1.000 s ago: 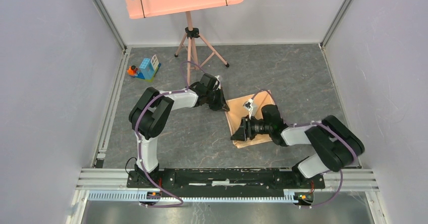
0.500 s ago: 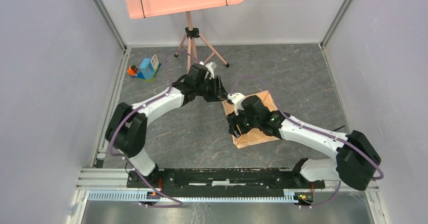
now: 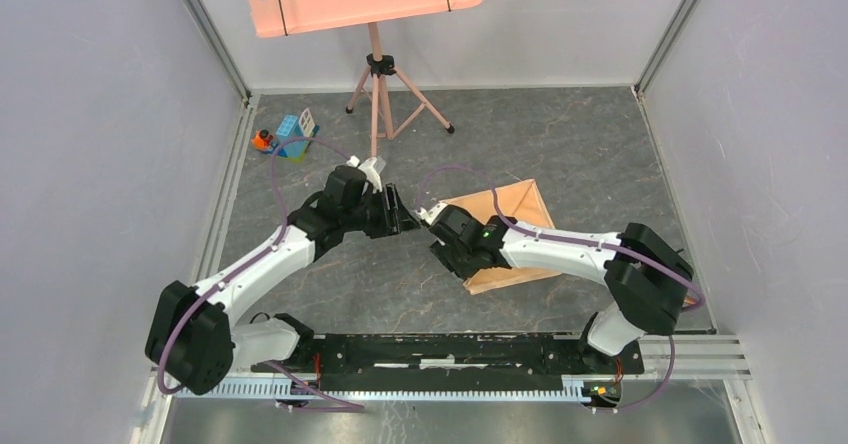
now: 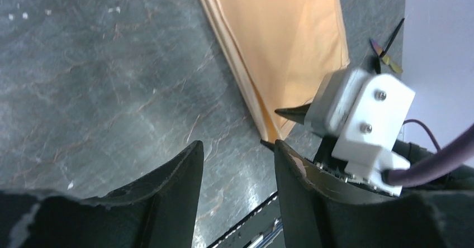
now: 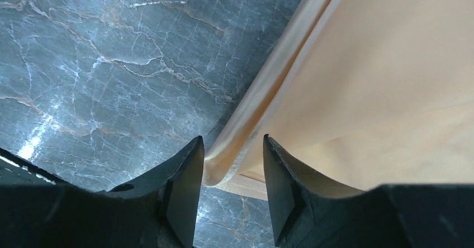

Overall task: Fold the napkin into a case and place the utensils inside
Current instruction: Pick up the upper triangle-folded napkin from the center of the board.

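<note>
The folded napkin (image 3: pixel 515 209) lies flat on the desk (image 3: pixel 600 144). The right hand (image 5: pixel 232 164) is released, its fingers astride the napkin's folded edge. The left hand (image 4: pixel 237 147), released and empty, hovers just beside that same napkin edge.

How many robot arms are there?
2. The left arm stretches in from the left; the right arm stretches in from the right, across the napkin. None look hidden.

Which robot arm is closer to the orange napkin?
Right. The right arm has its jaws either side of the napkin edge. The left arm has its jaws over bare table, short of the corner.
</note>
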